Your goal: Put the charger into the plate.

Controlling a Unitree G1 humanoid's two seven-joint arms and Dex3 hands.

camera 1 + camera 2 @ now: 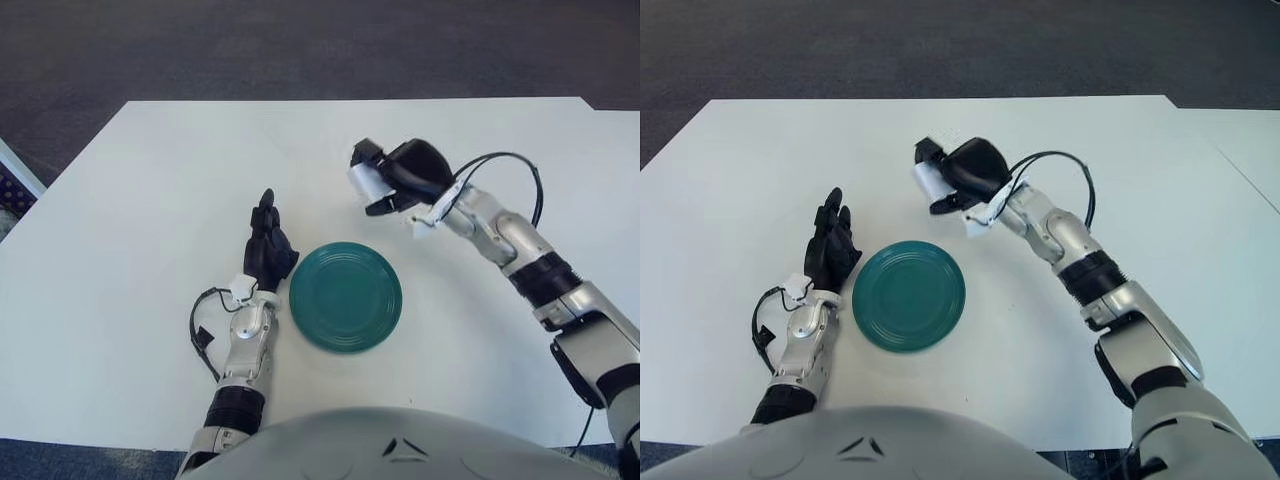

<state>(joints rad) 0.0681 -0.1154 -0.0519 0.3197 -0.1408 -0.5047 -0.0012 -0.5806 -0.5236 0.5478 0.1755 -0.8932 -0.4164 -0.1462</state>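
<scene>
A round teal plate [346, 297] lies on the white table [140, 200] in front of me. My right hand [392, 180] is raised above the table, up and to the right of the plate, its black fingers curled around a small white charger [367, 184]. The charger shows at the hand's left side, lifted off the table surface; in the right eye view the charger [932, 182] sits just past the plate's far rim [910, 246]. My left hand [268, 245] shows just left of the plate, fingers stretched out and holding nothing.
A black cable [520, 170] loops from my right wrist. Dark carpet [300, 50] lies beyond the table's far edge. A patterned object [12, 185] peeks in at the left border.
</scene>
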